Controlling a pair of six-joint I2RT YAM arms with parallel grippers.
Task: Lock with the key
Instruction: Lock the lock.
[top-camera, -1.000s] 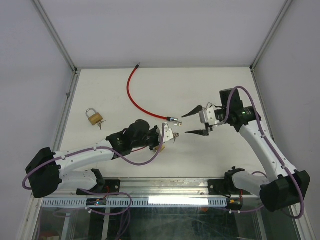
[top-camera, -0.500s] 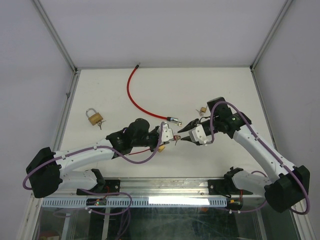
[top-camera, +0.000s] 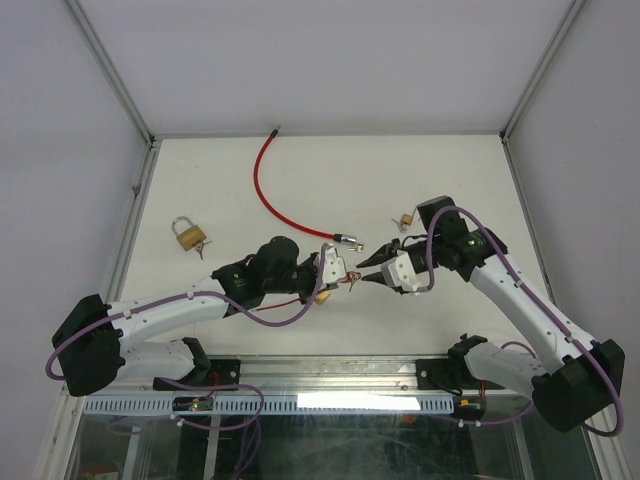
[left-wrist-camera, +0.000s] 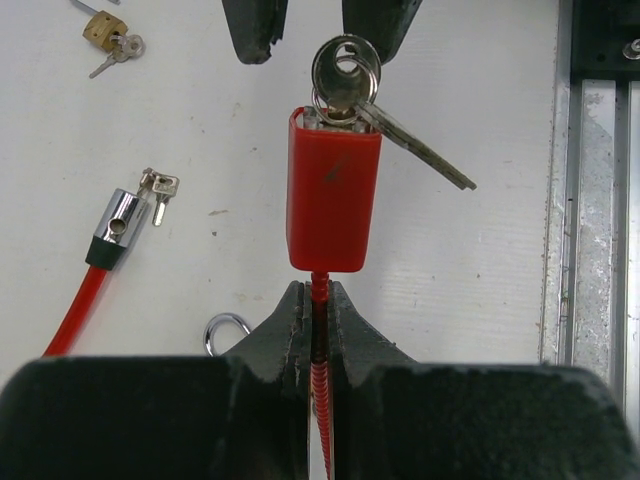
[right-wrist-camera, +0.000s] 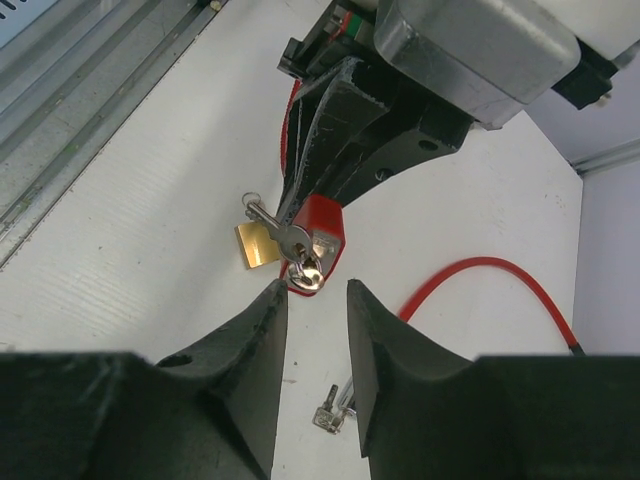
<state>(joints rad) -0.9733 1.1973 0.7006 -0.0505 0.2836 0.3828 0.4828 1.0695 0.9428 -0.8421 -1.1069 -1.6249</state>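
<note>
My left gripper (left-wrist-camera: 318, 310) is shut on the red ribbed cable just below the red lock body (left-wrist-camera: 333, 190) and holds it up off the table. A key with a ring (left-wrist-camera: 345, 70) sits in the body's top and a second key (left-wrist-camera: 420, 150) hangs from the ring. My right gripper (right-wrist-camera: 315, 290) is open, its fingertips (left-wrist-camera: 255, 25) flanking the key ring without touching it. In the top view the two grippers meet at centre: left (top-camera: 335, 270), right (top-camera: 372, 270). The cable's chrome end (left-wrist-camera: 117, 225) lies free on the table.
The red cable (top-camera: 268, 190) curves toward the back of the table. A brass padlock (top-camera: 186, 233) with keys lies at the left. A small brass padlock (top-camera: 404, 219) lies behind my right gripper. Another brass padlock (right-wrist-camera: 255, 243) lies under the held lock body. A metal rail (left-wrist-camera: 590, 200) runs along the near edge.
My right gripper has swung left and down from a wide-open pose to the lock body's keys, its jaws much narrower. The left arm has held still with the lock.
</note>
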